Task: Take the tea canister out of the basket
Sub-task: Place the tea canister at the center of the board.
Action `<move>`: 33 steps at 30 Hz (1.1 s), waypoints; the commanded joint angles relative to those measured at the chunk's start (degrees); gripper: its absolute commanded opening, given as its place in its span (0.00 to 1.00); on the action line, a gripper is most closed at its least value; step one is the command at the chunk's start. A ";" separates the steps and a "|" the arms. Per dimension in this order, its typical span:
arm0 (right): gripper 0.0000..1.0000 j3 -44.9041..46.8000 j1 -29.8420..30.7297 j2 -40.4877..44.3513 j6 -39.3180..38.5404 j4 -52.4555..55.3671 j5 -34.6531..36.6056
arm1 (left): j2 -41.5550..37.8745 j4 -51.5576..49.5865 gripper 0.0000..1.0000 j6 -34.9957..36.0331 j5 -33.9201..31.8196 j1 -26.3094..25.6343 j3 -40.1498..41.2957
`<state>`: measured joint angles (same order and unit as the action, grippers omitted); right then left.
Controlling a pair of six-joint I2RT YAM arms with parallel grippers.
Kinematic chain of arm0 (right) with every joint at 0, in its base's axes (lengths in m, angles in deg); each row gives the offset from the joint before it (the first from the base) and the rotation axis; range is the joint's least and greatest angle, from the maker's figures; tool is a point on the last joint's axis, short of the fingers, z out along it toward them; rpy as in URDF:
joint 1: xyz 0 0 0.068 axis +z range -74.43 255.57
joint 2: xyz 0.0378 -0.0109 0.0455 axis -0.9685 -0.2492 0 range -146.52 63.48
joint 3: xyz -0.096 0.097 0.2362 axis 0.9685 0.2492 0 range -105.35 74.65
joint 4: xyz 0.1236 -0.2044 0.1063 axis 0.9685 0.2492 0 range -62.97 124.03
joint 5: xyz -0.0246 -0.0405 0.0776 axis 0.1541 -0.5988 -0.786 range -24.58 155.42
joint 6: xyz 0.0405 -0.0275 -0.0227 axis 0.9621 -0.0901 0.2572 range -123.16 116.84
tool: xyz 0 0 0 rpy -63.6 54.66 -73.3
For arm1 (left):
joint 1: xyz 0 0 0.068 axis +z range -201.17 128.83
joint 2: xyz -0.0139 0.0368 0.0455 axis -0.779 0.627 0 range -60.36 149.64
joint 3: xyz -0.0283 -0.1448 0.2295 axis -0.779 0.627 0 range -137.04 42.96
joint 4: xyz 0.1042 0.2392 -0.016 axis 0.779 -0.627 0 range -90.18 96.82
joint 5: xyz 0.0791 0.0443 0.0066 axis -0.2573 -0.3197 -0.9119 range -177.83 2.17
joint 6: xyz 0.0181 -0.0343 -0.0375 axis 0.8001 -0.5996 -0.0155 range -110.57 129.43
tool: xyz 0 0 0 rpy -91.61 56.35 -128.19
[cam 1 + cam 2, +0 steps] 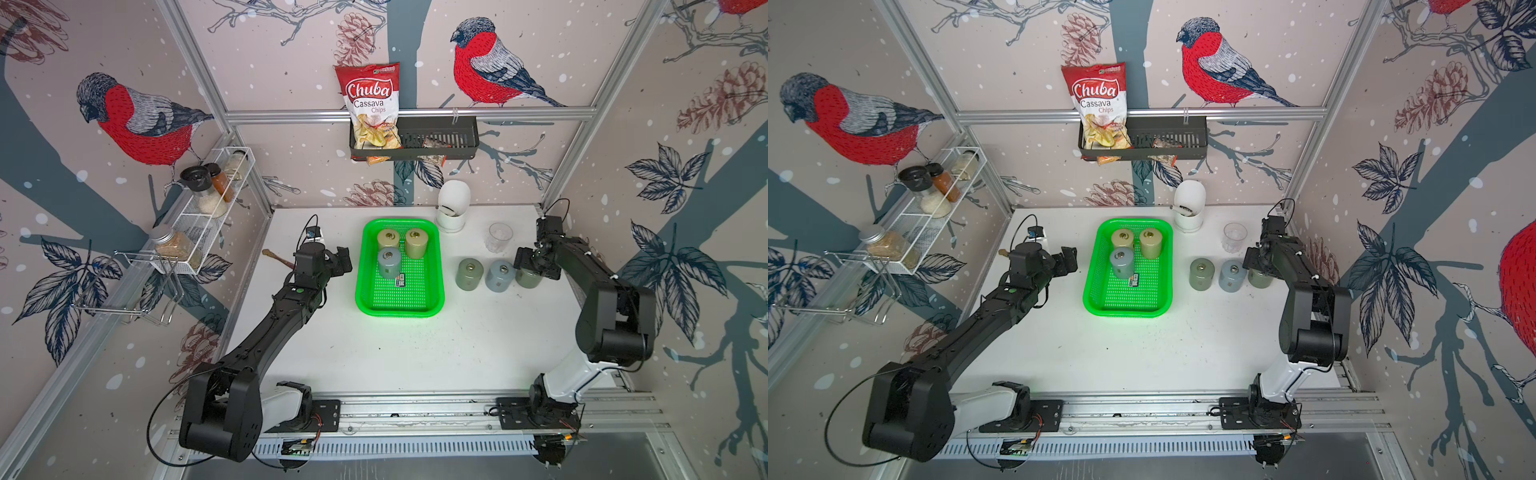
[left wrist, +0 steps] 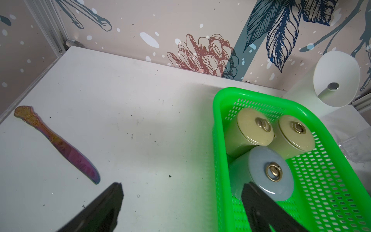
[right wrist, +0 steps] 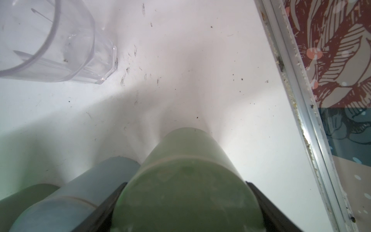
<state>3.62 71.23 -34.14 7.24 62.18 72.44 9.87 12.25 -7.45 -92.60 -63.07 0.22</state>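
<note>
Right pincer (image 3: 184,185): I clamp the green tea canister (image 3: 186,152), standing on the bench (image 1: 415,353) outside the basket (image 1: 400,312).
Left pincer (image 2: 182,187): wide, empty, at the basket's edge.
Done: two canisters (image 1: 468,274) already out beside mine.
Left: letting go; three more canisters (image 1: 389,262) inside.

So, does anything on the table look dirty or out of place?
Yes. Dark specks are scattered on the white table beside the clear glass. An iridescent butter knife lies loose near the table's left edge, apart from the green basket.
</note>
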 commanded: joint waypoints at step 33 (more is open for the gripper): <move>0.65 -0.65 -2.08 -3.79 -0.53 -2.94 -3.09 | 2.19 2.23 0.97 -0.50 0.12 -0.23 -1.28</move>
<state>3.53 69.24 -37.86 7.24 60.32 69.69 12.10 13.87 -7.72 -92.43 -63.07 -0.37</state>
